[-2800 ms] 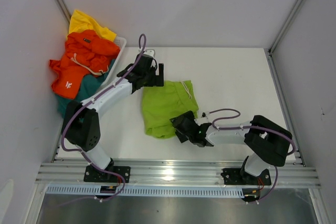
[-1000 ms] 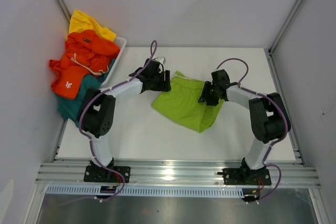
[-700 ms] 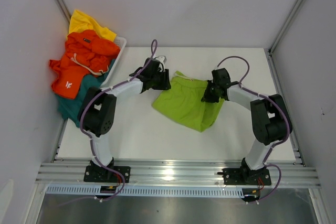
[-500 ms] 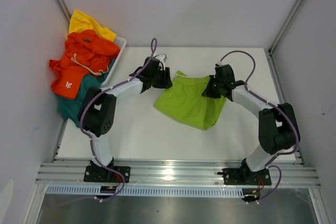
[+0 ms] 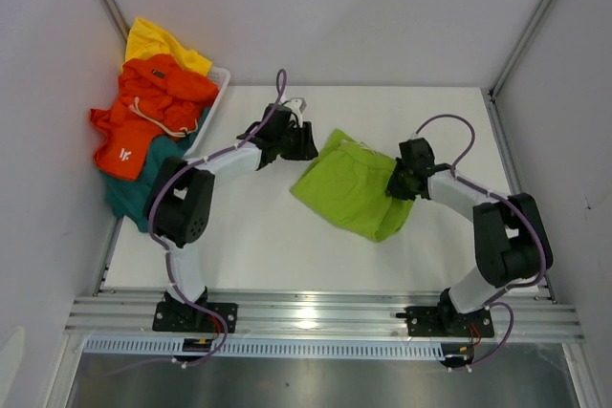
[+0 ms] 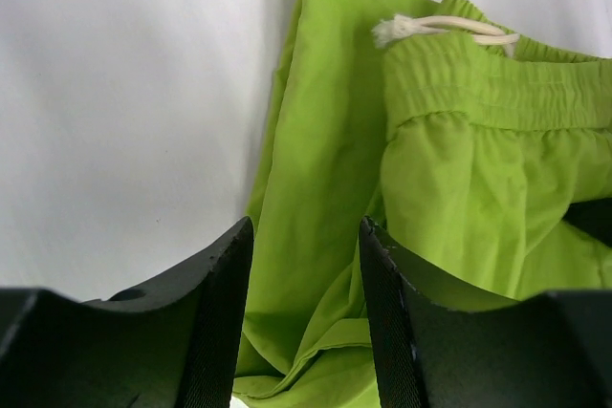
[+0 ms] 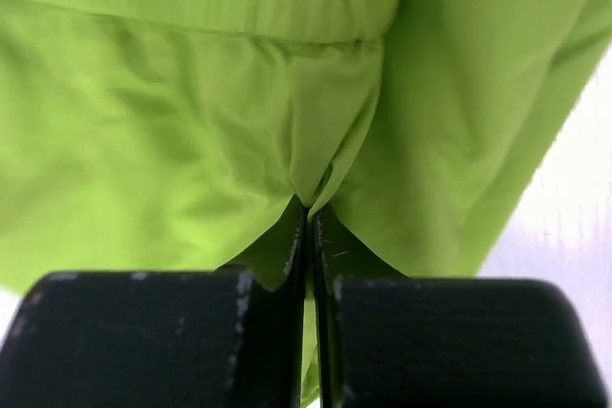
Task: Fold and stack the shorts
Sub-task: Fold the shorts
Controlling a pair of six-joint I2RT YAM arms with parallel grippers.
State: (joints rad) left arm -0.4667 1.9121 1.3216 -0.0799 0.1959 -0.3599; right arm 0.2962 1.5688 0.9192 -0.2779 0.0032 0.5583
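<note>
The lime green shorts (image 5: 349, 190) lie crumpled at the middle of the table. My right gripper (image 5: 396, 182) is at their right edge and is shut on a pinched fold of the green cloth (image 7: 316, 179). My left gripper (image 5: 310, 146) sits at their far left corner. Its fingers (image 6: 222, 312) stand apart over the table, with loose green cloth (image 6: 316, 265) lying between them and no pinch showing. The waistband and its white drawstring (image 6: 421, 26) lie ahead of it. Orange shorts (image 5: 153, 102), yellow shorts (image 5: 158, 43) and teal shorts (image 5: 134, 183) are heaped at the far left.
A white mesh basket (image 5: 219, 78) holds the heap at the table's far left corner, and cloth spills over its sides. Grey walls with metal rails close in the table on three sides. The arm bases stand on the rail at the near edge.
My right gripper has shut on the green shorts and drawn them to the right. The left gripper has closed about halfway and stayed at the left corner.
</note>
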